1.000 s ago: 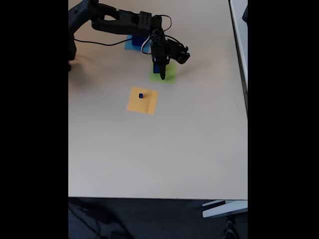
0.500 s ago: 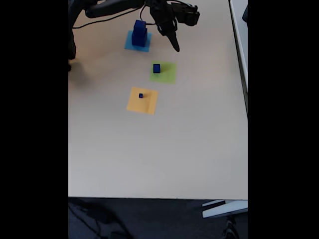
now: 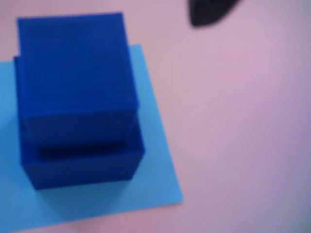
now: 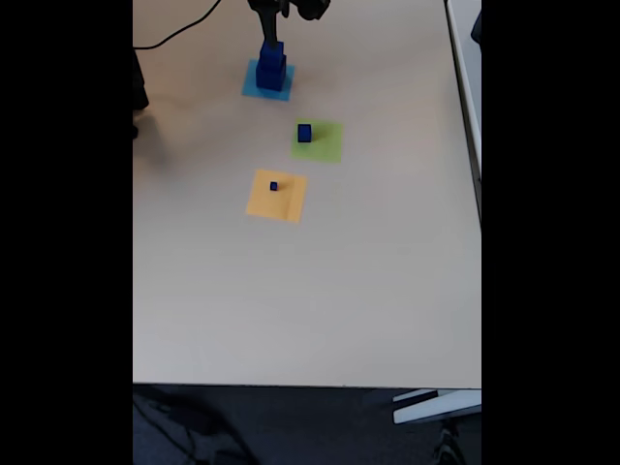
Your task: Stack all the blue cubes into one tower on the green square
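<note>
While the gripper shows as a dark blur beyond the light-blue square in the wrist view, I cannot tell its finger spread. Two stacked blue cubes sit there; a skewed grasp could topple them. From the fixed view, one cube sits on the green square, beside the light-blue square.

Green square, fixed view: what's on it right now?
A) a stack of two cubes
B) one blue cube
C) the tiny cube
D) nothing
B: a single mid-sized blue cube sits on the green square, while the two-cube stack stands on the light-blue square and the tiny cube is on the orange-yellow square.
</note>
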